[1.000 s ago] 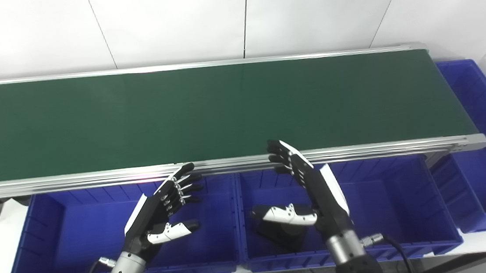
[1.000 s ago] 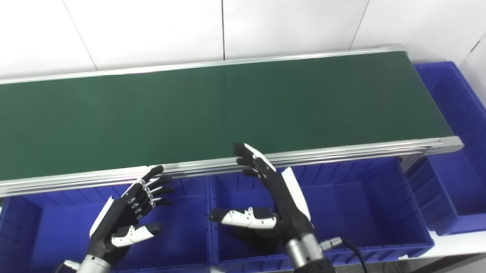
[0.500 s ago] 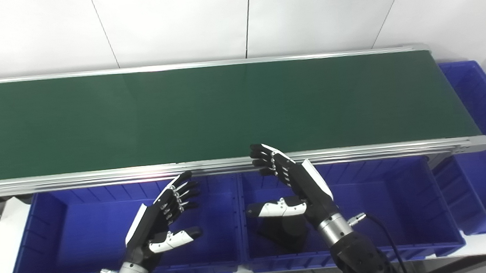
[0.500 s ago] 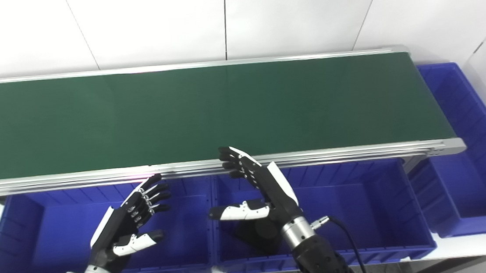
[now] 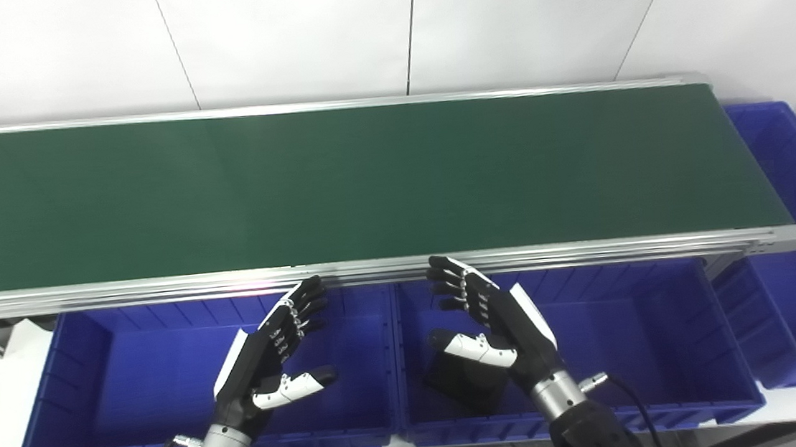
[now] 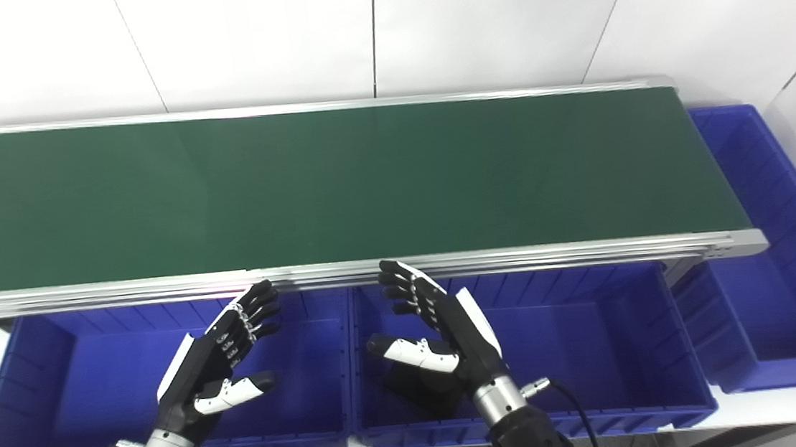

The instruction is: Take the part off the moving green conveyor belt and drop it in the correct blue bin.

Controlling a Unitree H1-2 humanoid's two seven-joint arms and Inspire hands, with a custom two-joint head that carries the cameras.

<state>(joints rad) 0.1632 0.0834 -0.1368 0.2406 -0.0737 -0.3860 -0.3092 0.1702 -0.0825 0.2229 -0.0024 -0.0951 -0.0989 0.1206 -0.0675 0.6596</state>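
The dark part (image 5: 467, 386) lies in the middle blue bin (image 5: 638, 332), so the drop looks done. The green conveyor belt (image 5: 337, 185) carries nothing. Left hand (image 5: 266, 357) and right hand (image 5: 497, 323) hover open and empty above the near bins.

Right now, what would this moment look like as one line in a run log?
belt: no part in view | left hand: open, over left bin | right hand: open, over middle bin | black part: in middle bin
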